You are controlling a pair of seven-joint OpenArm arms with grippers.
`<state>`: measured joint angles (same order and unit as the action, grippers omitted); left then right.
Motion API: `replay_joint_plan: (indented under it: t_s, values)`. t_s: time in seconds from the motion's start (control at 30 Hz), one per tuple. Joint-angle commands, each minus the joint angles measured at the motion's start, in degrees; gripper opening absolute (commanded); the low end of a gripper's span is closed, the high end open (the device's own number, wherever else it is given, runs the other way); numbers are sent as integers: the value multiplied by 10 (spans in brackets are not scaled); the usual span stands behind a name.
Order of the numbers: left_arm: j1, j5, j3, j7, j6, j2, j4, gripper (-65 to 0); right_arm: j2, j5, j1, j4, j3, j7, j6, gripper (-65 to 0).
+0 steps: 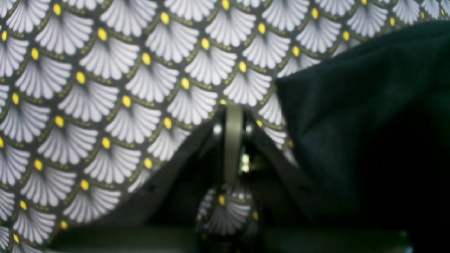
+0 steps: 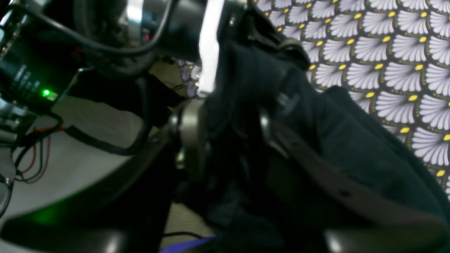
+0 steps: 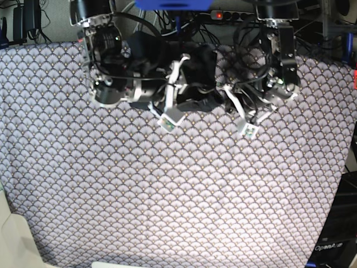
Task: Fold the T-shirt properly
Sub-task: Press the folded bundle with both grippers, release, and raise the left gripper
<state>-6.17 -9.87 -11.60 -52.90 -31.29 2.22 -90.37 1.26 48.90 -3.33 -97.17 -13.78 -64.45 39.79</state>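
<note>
Jaws parted on the right gripper (image 2: 230,123) straddled the T-shirt (image 2: 351,154); the left pair were closed, empty. Pinching one layer's edge seemed wisest.

The dark, plain T-shirt (image 3: 198,62) lies bunched and creased on the scallop-patterned cloth at the far side of the counter, partly hidden.
</note>
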Motion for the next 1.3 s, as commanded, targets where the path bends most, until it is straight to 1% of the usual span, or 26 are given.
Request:
replay_joint_plan:
  t_s: [0.0,0.17,0.27,0.4,0.47,0.53,0.6,0.7,0.73,0.77,0.83,0.9,1.0,1.13,1.27]
  values:
    - [6,-7,-1,9,-2,1,-8,-650,-6,20,12,-13,-2,11,2,-406]
    - [-1,-7,-1,9,-2,1,-11,-650,-8,20,49,-34,-46,6,2,-398]
    - [-11,-7,-1,9,-2,6,-14,-650,12,19,63,-46,-62,6,2,-399]
    - [-18,-8,-20,9,-4,20,-15,-650,57,17,77,-49,-62,-3,2,-401]
    - [-26,-8,-34,11,-4,26,-13,-650,90,17,81,-49,-62,-3,2,-411]
    - [-33,-8,-44,12,-5,34,-15,-650,121,17,81,-53,-62,2,2,-446]
    - [-36,-8,-42,13,-5,57,-15,-650,146,17,80,-62,-61,3,2,-501]
    - [-37,-8,-41,9,-6,75,-15,-650,186,17,78,-94,-60,2,2,-576]
    - [-37,-8,-41,9,-14,75,-15,-650,200,17,72,-108,-60,0,2,-591]
    - [-37,-8,-45,8,-36,77,-15,-650,213,17,65,-122,-59,3,2,-597]
    - [-37,-8,-46,8,-87,84,-22,-650,229,17,56,-138,-58,4,2,-597]
    - [-37,-8,-47,-2,-87,81,-40,-650,244,17,55,-139,-58,4,2,-597]
    - [-33,-8,-46,-33,-87,73,-81,-650,260,17,47,-138,-58,5,2,-597]
    - [-23,-5,-47,-57,-87,43,-143,-650,289,17,15,-138,-43,42,2,-597]
    - [-1,-3,-47,-91,-87,32,-157,-650,292,16,5,-136,-46,70,2,-597]
